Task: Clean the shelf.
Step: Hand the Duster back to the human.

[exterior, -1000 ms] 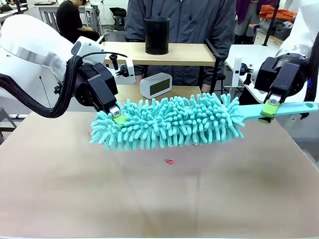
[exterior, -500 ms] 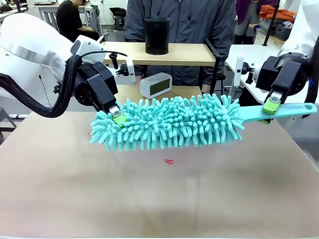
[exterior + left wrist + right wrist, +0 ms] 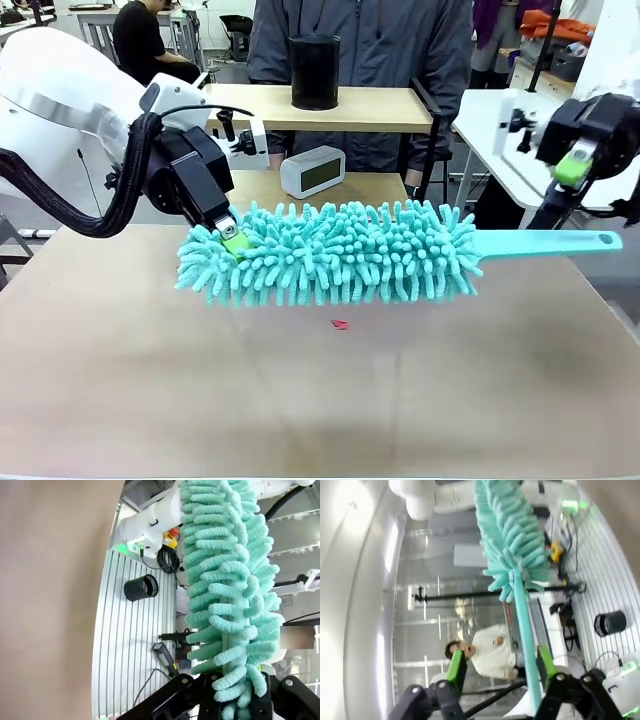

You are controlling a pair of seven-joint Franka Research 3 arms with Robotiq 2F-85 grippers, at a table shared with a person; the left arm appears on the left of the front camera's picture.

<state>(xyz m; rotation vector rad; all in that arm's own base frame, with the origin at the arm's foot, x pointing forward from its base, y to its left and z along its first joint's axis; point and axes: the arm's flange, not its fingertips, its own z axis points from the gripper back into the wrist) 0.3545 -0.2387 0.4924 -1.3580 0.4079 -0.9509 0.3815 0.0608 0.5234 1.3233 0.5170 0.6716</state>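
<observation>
The left hand is being kept clamped on the tip of the duster, buried in its teal pile. The right hand is being held open, close by the duster's handle, gripping nothing. The duster is thus being carried level over the desk by one end alone. The shelf is standing just behind the duster, a black cup on its top board, a clock below. The grip is best kept firm and the swing slow, so the handle is not sagging.
</observation>
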